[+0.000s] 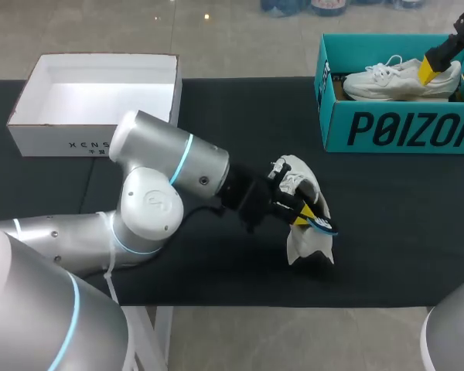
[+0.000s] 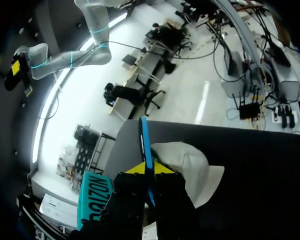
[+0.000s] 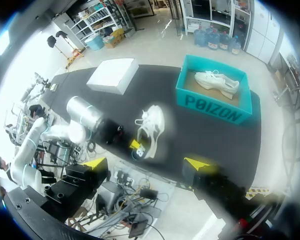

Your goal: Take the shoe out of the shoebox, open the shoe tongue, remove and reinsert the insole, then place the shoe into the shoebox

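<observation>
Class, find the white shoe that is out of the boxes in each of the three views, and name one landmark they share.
Head view: white shoe mid-table, at the left gripper.
Left wrist view: shoe just ahead of that gripper, beside the blue insole it grips.
Right wrist view: shoe between the left arm and the teal shoebox.
Landmark: teal shoebox.

The left gripper clamped tight (right gripper spread wide).

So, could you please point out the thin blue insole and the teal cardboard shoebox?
thin blue insole (image 2: 145,145): left wrist view, on its narrow edge.
teal cardboard shoebox (image 1: 402,127): head view, on its front wall.
</observation>
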Controlling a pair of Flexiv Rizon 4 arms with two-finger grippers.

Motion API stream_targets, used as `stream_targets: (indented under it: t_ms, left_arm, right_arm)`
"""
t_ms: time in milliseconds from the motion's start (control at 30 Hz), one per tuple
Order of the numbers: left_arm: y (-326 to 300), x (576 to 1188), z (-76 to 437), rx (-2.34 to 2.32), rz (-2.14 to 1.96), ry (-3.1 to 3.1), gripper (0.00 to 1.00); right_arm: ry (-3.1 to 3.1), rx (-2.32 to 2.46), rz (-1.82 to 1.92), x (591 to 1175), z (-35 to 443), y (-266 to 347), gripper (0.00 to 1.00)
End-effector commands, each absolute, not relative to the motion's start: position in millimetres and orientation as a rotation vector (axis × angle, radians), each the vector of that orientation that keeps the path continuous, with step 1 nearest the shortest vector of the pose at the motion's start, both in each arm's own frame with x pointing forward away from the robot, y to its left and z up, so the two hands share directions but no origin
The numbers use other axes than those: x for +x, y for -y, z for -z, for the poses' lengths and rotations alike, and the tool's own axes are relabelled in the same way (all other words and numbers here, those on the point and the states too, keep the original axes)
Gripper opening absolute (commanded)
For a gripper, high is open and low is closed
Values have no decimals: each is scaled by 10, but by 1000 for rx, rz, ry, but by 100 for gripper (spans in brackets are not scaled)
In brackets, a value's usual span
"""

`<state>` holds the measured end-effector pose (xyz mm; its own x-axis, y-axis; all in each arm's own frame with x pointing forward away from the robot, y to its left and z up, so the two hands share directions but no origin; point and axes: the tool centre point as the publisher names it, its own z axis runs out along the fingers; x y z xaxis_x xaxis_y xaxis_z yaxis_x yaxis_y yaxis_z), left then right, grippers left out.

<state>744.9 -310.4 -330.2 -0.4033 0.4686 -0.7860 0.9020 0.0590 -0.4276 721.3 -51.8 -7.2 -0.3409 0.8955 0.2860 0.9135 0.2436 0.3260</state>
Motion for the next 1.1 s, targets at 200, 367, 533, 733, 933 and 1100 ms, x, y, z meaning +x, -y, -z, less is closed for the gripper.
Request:
stream_targets:
  t_ms: [200,367,533,733,933,1100]
  left_arm:
    - [3073,7684,3326,1454,1242,-1912,0]
    - [3049,7770,3360,1473,1206,-1908,0]
    - [3118,7657,3456,1487,1228,-1926,0]
    - [3146,7476,3525,1456,1276,-1950,69]
    - [3041,7450,3390,1416,1252,-1957,77]
    - [2952,7468,3280,1388,1225,-1952,64]
  right_arm:
    - [2443,-1779,679,7238,63,511,100]
    - [2443,-1779,679,7238,63,511,100]
    - [2443,-1779,679,7238,63,511,100]
    - [2443,-1779,679,7238,63,511,100]
    - [2443,-1779,679,7238,63,511,100]
    - [2443,-1779,679,7238,63,511,100]
